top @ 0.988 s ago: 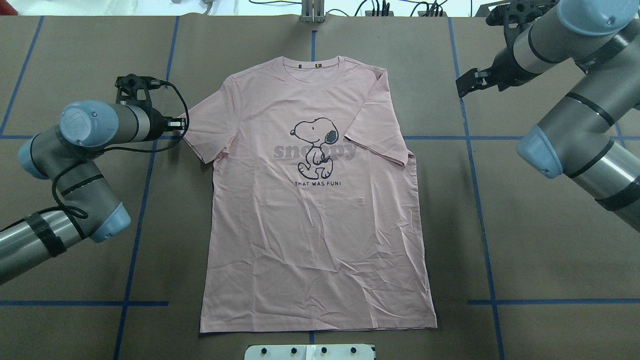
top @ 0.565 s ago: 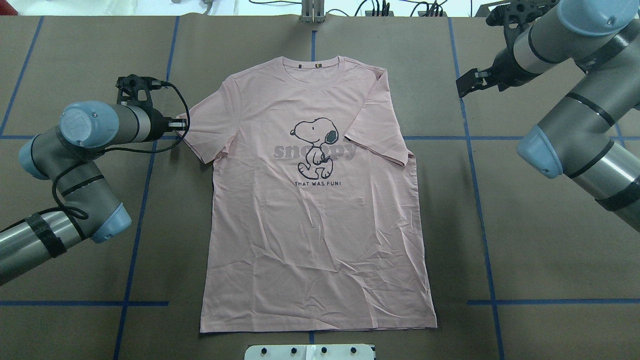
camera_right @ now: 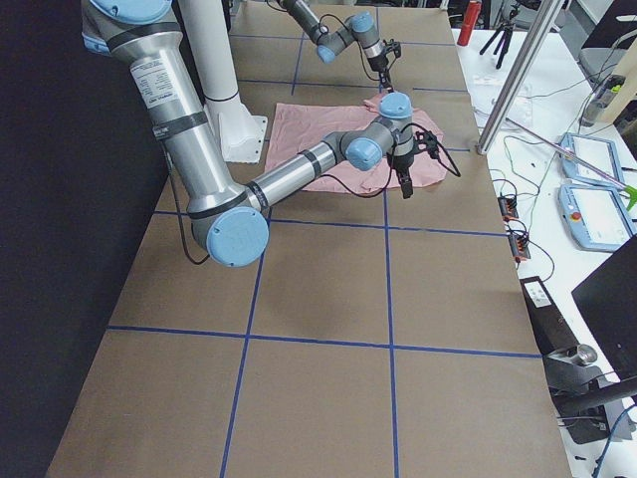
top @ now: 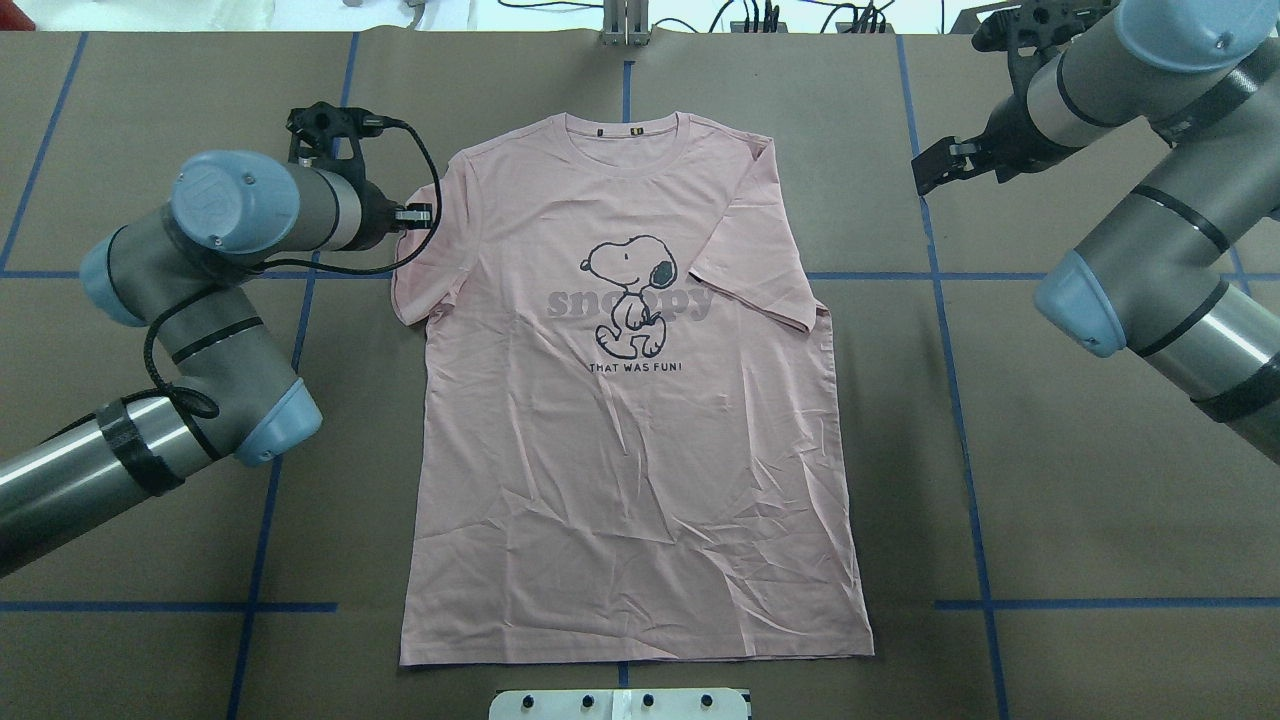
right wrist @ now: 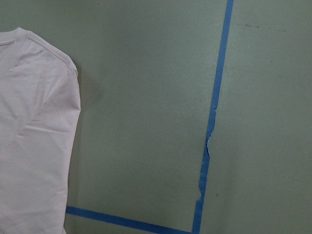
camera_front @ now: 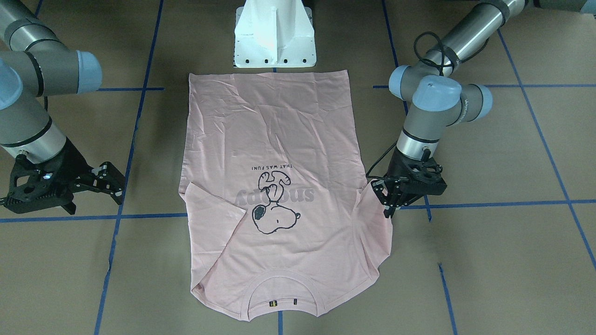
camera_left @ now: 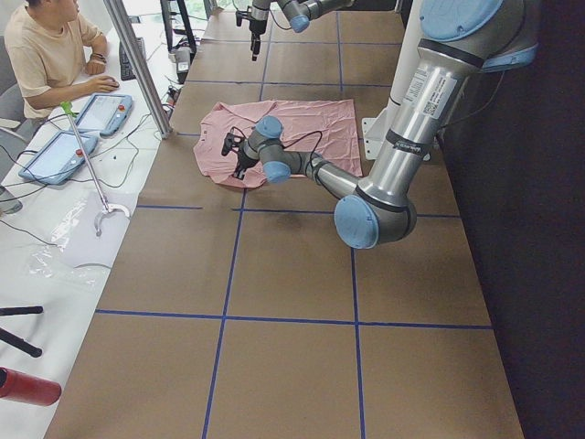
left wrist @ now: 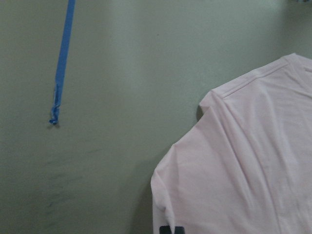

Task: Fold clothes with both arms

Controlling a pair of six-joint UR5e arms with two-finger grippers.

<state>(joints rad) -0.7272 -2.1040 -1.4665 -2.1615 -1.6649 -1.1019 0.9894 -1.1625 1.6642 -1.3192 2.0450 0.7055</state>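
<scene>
— Watching the left gripper, are you? Its jaws look pinched together on the edge of the left sleeve, and the cloth there is bunched up off the table.
— Yes, and that's my worry. It seems to have only a thin bit of hem. If the arm swings inward quickly, I reckon the sleeve could slip out and flop down crooked.
— And the rest of the t-shirt?
— Lying flat, print up, in the middle of the table, with the collar on the far side from the robot. The right sleeve is folded in over the body. Nothing pins the shirt down, though, so a hard pull from one side might drag the whole thing sideways and wrinkle it.
— What's the right gripper doing?
— Hanging over bare table, well apart from the shirt, jaws spread and holding nothing. It's no help if the cloth shifts.
— Anything else?
— The pinch may have caught the sleeve's layers unevenly; I can't tell from where I stand. If so, the fold could come out twisted, not a clean crease.
</scene>
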